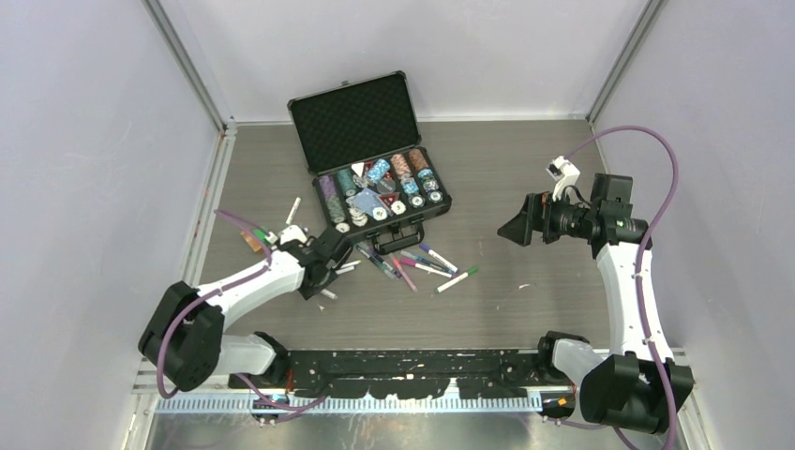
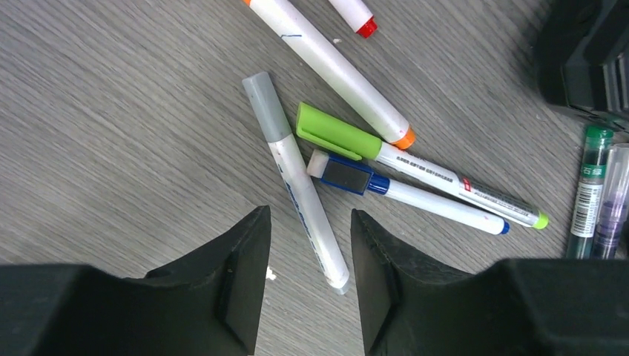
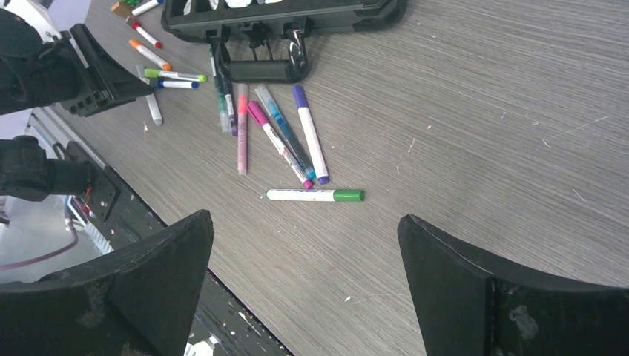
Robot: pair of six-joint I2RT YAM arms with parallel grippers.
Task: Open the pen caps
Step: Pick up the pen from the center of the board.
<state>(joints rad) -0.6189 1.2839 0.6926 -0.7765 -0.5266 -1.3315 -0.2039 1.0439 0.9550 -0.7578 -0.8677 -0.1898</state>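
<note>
In the left wrist view a white pen (image 2: 308,208) with a grey pen cap (image 2: 265,107) lies on the table. Its bare rear end sits between the fingers of my left gripper (image 2: 309,215), which straddle it half open with a gap on each side. Beside it lie a pen with a lime cap (image 2: 337,133), one with a blue cap (image 2: 348,176) and an orange-tipped pen (image 2: 334,70). More pens (image 1: 412,262) lie scattered in front of the case, and a green-capped pen (image 3: 315,195) lies apart. My right gripper (image 3: 304,219) hangs wide open and empty above the table's right side.
A black hard case (image 1: 375,159) stands open at the back centre, holding rows of poker chips, its handle (image 3: 256,70) facing the pens. Two dark pens (image 2: 601,193) lie by the case's corner (image 2: 586,59). Side walls stand on both sides of the table.
</note>
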